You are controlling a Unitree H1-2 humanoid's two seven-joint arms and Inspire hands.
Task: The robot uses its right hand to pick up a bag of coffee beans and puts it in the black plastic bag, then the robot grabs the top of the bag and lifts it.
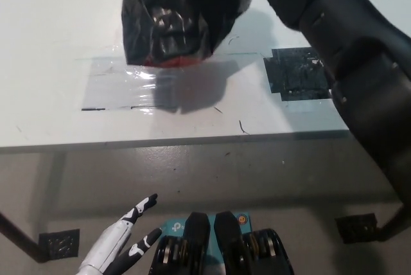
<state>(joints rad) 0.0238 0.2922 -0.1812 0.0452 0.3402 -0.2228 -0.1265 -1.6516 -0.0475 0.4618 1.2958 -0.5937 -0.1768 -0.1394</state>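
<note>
Black plastic bag (173, 21) hangs above the table (51, 95), top and right hand's grip out of view.

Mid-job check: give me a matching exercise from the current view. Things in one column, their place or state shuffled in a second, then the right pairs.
Things:
1. black bag
2. left hand
3. right arm
4. dark patch

Places or states:
A. low at the picture's lower left, below the table edge, holding nothing
B. flat on the white table, just left of the black arm
C. at the top of the picture, some red showing at its lower edge
D. comes in from the right and reaches up toward the bag's top

Pairs: 1-C, 2-A, 3-D, 4-B
</note>
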